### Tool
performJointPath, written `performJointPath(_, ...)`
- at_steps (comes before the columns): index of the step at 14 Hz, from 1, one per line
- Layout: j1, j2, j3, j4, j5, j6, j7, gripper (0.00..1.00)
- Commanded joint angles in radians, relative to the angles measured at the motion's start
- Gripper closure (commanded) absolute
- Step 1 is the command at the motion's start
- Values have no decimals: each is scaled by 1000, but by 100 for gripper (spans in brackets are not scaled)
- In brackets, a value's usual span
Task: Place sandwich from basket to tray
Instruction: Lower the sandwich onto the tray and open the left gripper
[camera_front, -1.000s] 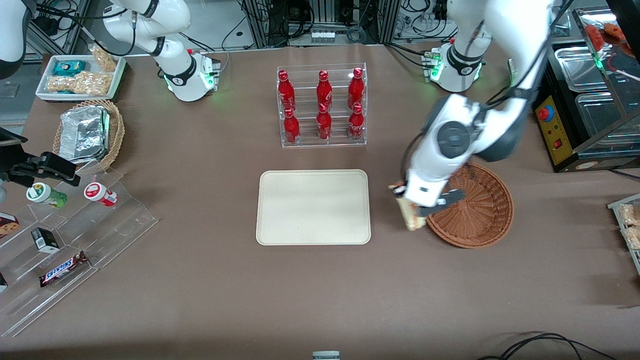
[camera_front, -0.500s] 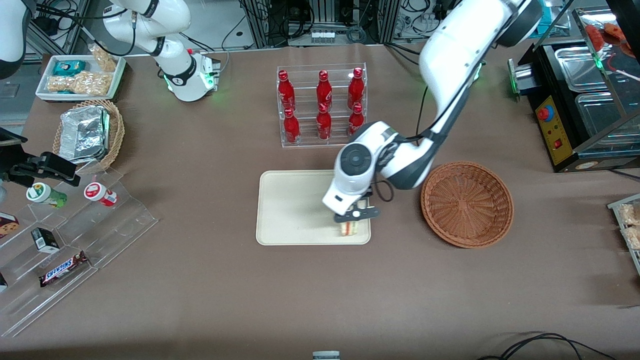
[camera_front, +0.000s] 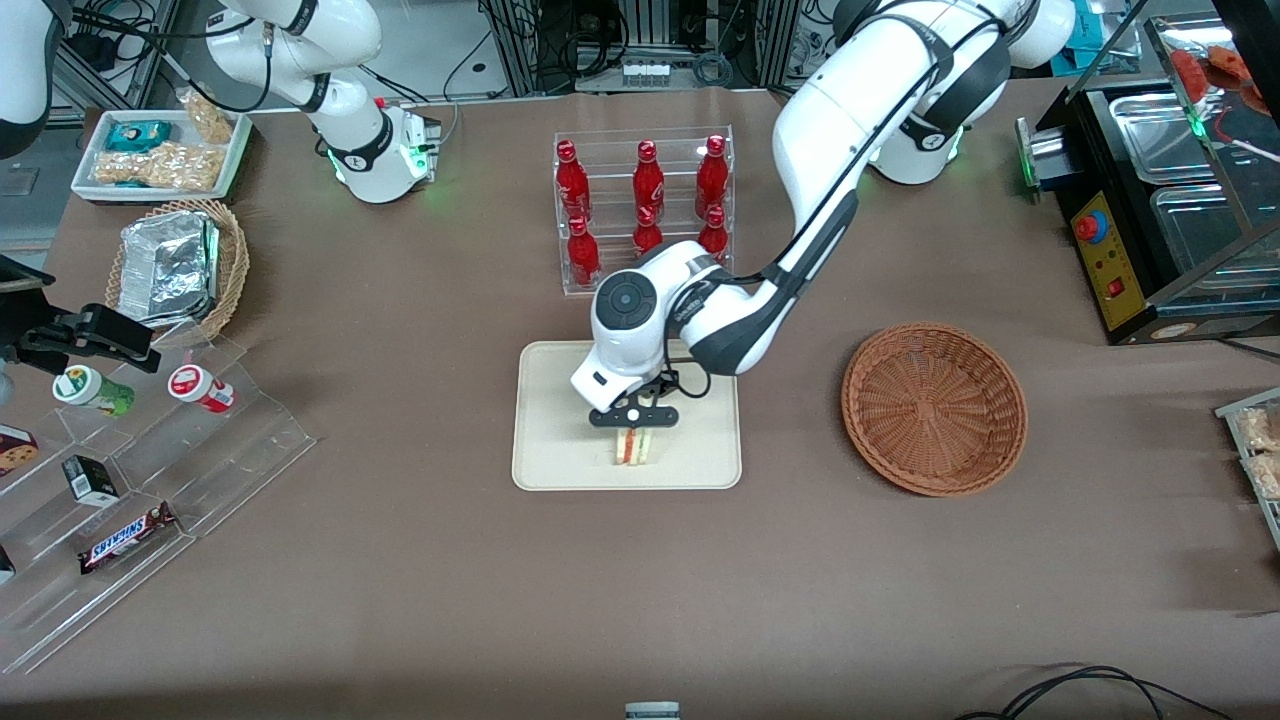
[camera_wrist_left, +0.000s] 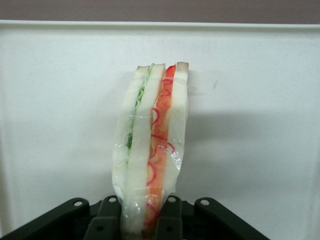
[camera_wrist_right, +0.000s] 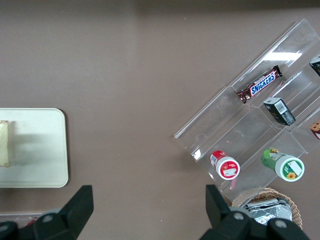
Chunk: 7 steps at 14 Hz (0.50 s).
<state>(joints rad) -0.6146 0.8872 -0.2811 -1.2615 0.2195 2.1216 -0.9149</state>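
The tray (camera_front: 560, 440) lies flat on the brown table, nearer the front camera than the rack of red bottles (camera_front: 645, 210); its cream surface shows bare toward the parked arm's end, and the wrist view shows the same pale floor (camera_wrist_left: 60, 125) spreading under the load. The basket (camera_front: 935, 408) sits beside the tray, toward the working arm's end of the table, apart from it and with nothing in it; its reddish weave is plain to see right down to the bottom. The gripper (camera_front: 632, 415) hangs over the tray, about midway along its length and toward the edge nearest the front camera. The sandwich (camera_front: 633, 447) is pinched between the two fingers (camera_wrist_left: 102, 220), which press on its outer bread faces, one from each side; the fingers hold only one end of the wedge, and the rest of it juts out past their tips toward the tray floor. In the wrist view the sandwich (camera_wrist_left: 150, 150) stands on edge, wrapped in clear film, green filling on one side and orange-red on the other; whether its free end touches the tray I cannot tell.
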Motion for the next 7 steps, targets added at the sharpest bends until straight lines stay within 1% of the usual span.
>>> performJointPath(1,-19,44,11,71,17,-14,2,63)
performJointPath(2,-17,52,11,71,17,0,-4,36)
performJointPath(3,-14,58,11,68,11,35,-7,18)
performJointPath(4,-16,61,11,62,6,67,-10,7)
performJointPath(5,-14,61,11,60,6,87,-31,0)
performJointPath(7,-14,55,13,62,14,116,-140,0)
